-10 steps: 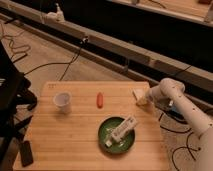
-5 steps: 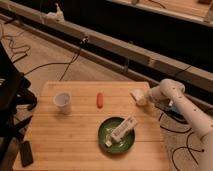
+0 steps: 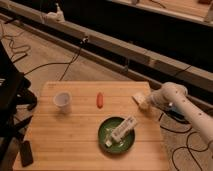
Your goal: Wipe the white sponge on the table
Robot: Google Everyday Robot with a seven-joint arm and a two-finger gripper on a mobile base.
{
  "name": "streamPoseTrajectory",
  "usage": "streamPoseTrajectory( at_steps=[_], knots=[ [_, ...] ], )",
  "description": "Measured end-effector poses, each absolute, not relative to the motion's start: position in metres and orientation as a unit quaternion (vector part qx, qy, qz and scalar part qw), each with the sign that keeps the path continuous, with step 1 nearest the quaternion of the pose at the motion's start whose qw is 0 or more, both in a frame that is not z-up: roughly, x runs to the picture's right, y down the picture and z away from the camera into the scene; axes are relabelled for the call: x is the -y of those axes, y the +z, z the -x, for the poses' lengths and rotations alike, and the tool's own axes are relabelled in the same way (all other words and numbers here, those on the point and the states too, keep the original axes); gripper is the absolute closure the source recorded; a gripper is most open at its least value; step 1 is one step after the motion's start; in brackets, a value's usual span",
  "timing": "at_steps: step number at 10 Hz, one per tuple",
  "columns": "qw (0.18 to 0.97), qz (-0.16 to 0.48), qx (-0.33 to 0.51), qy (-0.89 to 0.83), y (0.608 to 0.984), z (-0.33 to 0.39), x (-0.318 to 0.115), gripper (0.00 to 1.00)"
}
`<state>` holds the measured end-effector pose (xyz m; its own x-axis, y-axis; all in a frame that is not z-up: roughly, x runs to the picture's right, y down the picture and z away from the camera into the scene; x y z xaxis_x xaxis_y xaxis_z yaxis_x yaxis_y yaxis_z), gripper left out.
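Risks, near to far. Green plate (image 3: pixel 106 129) carrying a long white block (image 3: pixel 123 129): lying just nearer than the working point, so risk of clipping its rim and shoving or tipping the block on any stroke pulled nearward. Gripper (image 3: pixel 146 104) beyond and right of the plate, fingers closed, apparently pinching the right end of the white sponge (image 3: pixel 139 99). Seemingly gripped at one edge only, hence risk of slipping out or folding under drag. Same spot close to the right edge of the table (image 3: pixel 60 135): risk of carrying the pad off on an outward stroke. Red-orange oblong (image 3: pixel 99 100) straight beyond the plate: liable to be knocked by a long leftward sweep. Sponge itself, beyond-right of the plate: small, flat, off-white, rectangular, resting on the wood, slightly skewed to the planks.
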<state>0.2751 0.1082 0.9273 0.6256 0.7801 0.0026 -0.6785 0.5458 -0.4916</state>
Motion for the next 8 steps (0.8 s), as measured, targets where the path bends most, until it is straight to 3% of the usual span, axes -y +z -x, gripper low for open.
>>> streamPoseTrajectory(
  at_steps=[4,8],
  knots=[
    [0.870,0.205,0.095,0.438,0.913,-0.321,-0.097,1.00],
    [0.878,0.219,0.098,0.415,0.924,-0.296,-0.090,1.00]
  ],
)
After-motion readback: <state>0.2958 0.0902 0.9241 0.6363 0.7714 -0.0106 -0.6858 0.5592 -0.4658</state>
